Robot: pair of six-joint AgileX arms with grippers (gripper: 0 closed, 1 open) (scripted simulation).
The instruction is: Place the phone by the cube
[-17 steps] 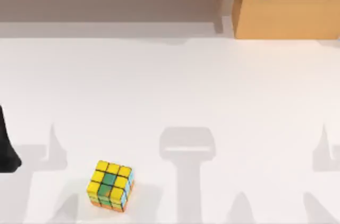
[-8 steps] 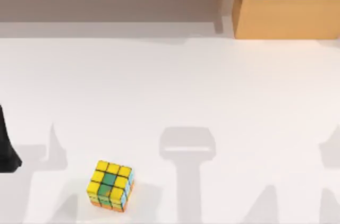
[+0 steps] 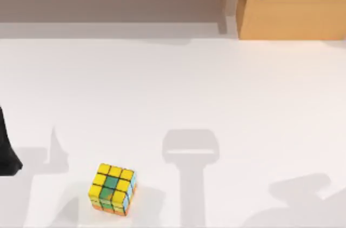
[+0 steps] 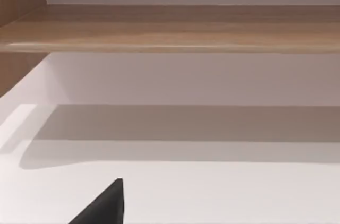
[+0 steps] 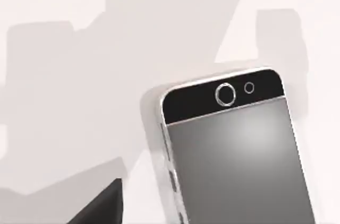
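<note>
While my right arm hovers over the flat grey-screened phone point(image 5: 234, 155) lying on the white bench point(image 3: 173, 93) — hand state I cannot tell — the yellow-green puzzle cube point(image 3: 112, 188) sits front-left; an off-centre grasp could skid the phone.

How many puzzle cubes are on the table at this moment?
1. The cube sits near the front edge of the white table, toward its left side, yellow and green tiles facing up. Nothing in the top view blocks the table, so another hidden cube is unlikely.
</note>
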